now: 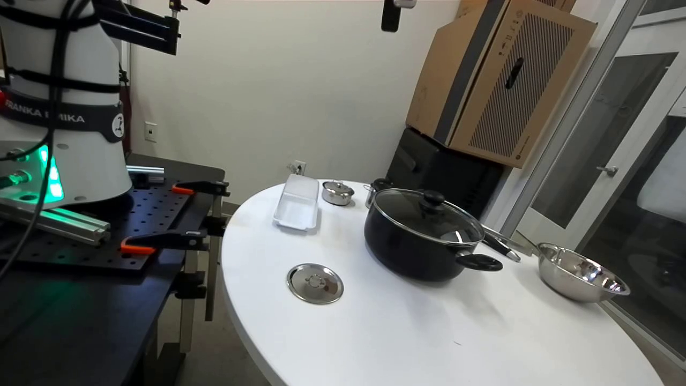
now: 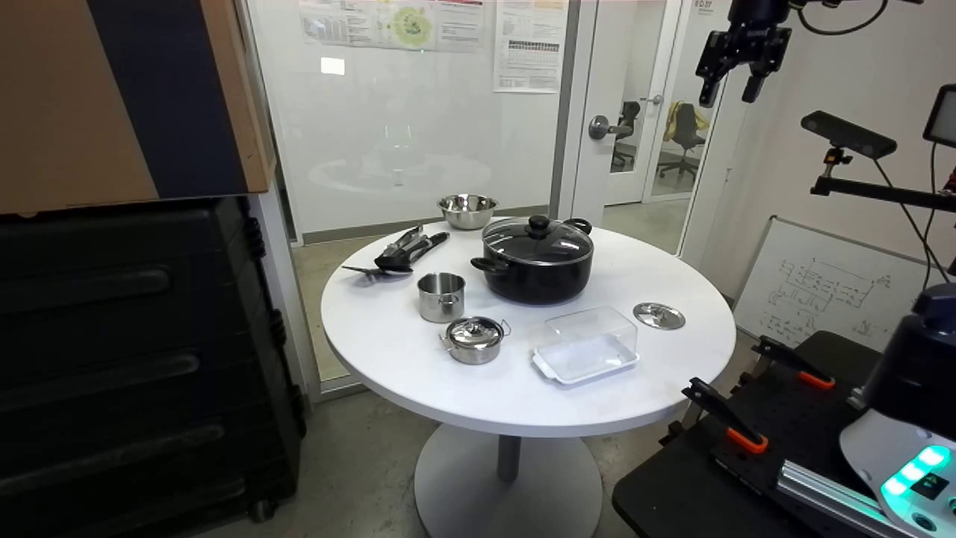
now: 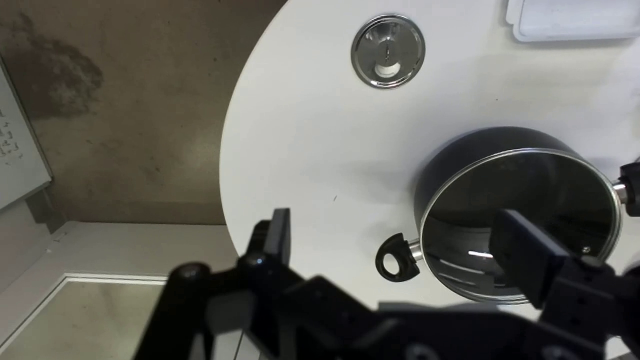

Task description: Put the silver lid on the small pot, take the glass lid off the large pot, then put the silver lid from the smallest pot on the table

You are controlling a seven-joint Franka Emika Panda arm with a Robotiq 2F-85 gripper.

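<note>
One glass lid (image 2: 538,243) below fingers (image 2: 753,88)

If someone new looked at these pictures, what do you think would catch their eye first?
Probably the large black pot with its glass lid on, the bulkiest thing on the round white table. Next comes the silver lid lying by itself toward the table edge, then the gripper hanging open above.

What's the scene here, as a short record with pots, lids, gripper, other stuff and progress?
Large pot: glass lid on
Small pot: uncovered
Smallest pot: silver lid on
Loose lid: silver, flat on the table
Gripper: open, empty, raised above the table
Other stuff: metal bowl, utensils, plastic dish
Progress: none of the lid moves done
</note>
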